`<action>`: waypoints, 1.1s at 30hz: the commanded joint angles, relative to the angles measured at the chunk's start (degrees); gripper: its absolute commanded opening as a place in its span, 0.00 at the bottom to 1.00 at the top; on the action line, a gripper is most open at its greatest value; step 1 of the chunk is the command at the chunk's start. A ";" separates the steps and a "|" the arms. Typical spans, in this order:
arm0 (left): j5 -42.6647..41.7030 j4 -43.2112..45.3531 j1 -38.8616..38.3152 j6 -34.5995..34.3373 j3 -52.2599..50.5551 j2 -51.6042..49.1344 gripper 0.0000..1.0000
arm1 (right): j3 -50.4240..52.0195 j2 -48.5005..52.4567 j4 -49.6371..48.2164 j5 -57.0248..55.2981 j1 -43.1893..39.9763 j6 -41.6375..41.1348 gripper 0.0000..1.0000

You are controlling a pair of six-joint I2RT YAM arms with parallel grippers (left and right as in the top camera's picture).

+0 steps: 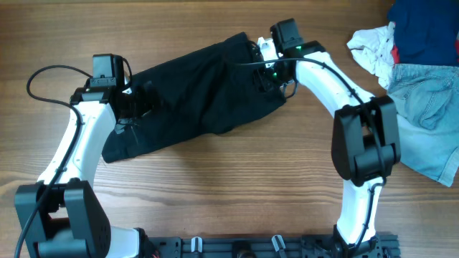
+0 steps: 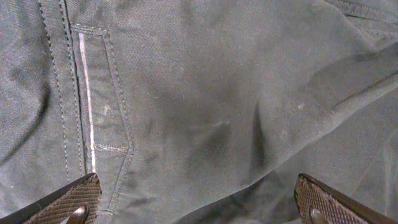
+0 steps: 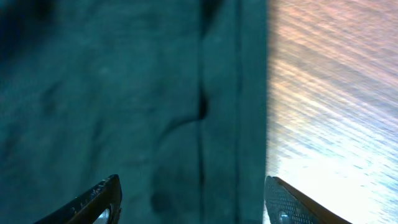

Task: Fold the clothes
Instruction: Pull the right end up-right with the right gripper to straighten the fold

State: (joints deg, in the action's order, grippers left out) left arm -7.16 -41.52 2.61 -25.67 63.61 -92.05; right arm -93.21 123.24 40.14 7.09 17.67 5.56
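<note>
The clothes (image 1: 201, 93), a black soft garment, lie spread in a slanted band across the middle of the table. My left gripper (image 1: 142, 105) hovers over its left part. In the left wrist view the gripper (image 2: 199, 205) is open wide, with stitched dark fabric (image 2: 217, 93) and a pocket seam filling the frame below it and nothing held. My right gripper (image 1: 264, 75) is at the garment's upper right end. In the right wrist view it (image 3: 193, 204) stands open over the garment's hemmed edge (image 3: 124, 93), one finger over cloth and the other over bare wood (image 3: 336, 93).
At the far right lie light blue denim shorts (image 1: 430, 115), a navy blue garment (image 1: 423, 29) and a crumpled white cloth (image 1: 373, 46). Bare wooden table (image 1: 215, 186) shows in front of the black garment. The arm bases stand at the near edge.
</note>
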 commanded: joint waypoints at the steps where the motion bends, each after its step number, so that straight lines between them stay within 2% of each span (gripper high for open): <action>1: -0.44 0.17 -0.26 -0.46 0.68 -0.59 1.00 | -0.85 4.07 -1.64 -9.20 0.52 -3.30 0.75; 6: -0.44 0.20 -0.26 -0.28 0.68 -0.59 1.00 | -0.85 6.05 -5.11 -9.66 0.48 -4.20 0.75; 10: -0.44 0.50 -0.26 -0.28 0.68 -0.59 1.00 | -0.85 7.98 -5.55 -7.28 0.48 -4.74 0.68; 11: -0.44 0.48 -0.26 -0.31 0.68 -0.59 1.00 | -0.85 8.35 -5.22 -6.60 0.39 -5.53 0.59; 12: -0.44 0.48 -0.26 -0.28 0.68 -0.59 1.00 | -0.85 8.37 -4.68 -5.62 0.28 -6.64 0.27; 13: -0.44 0.48 -0.26 -0.28 0.68 -0.59 1.00 | -0.85 8.41 -4.28 -4.55 0.17 -7.50 0.06; 17: -0.44 0.48 -0.26 -0.28 0.68 -0.59 1.00 | -0.85 8.33 -3.37 0.61 -0.42 -8.44 0.04; 22: -0.46 0.57 -0.26 -0.31 0.68 -0.59 1.00 | -0.94 7.56 -2.95 1.18 -3.02 -10.51 0.04; 33: -0.50 0.28 -0.26 -0.35 0.68 -0.59 1.00 | -0.98 3.93 1.95 7.04 -20.35 -10.45 0.04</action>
State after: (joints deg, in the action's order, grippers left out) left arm -7.16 -41.15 2.61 -25.67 63.61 -92.05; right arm -94.45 128.29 39.88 14.17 2.55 -4.14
